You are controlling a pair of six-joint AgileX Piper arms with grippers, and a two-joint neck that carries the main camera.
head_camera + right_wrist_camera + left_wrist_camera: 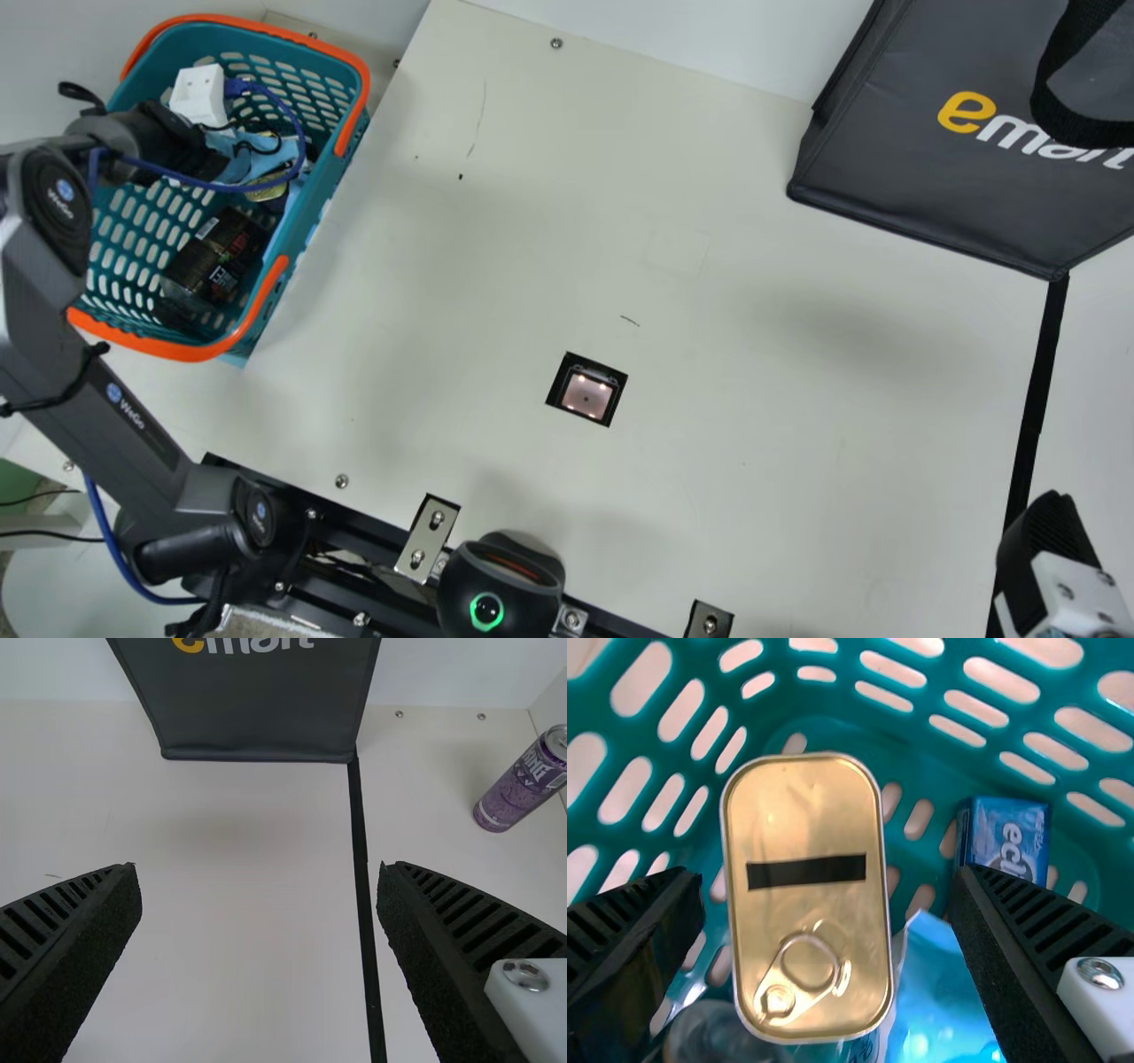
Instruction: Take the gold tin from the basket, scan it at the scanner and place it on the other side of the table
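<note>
My left gripper (190,146) is over the teal basket (314,182) at the main view's upper left. In the left wrist view, the gold tin (811,824), with a black strip and a ring pull, lies inside the basket (921,771). My left gripper (828,895) stands open there, one finger to each side of the tin, holding nothing. The scanner (586,394) is a lit square window set in the table. My right gripper (1047,536) is at the main view's lower right; in the right wrist view my right gripper (259,881) is open above bare tabletop.
Around the tin are a blue box (1005,837) and a light-blue packet (939,992). A dark bag (904,151) stands at the upper right, where a black strip (1032,408) begins. A purple can (523,784) stands beyond that strip. A device with a green ring (500,580) sits at the near edge.
</note>
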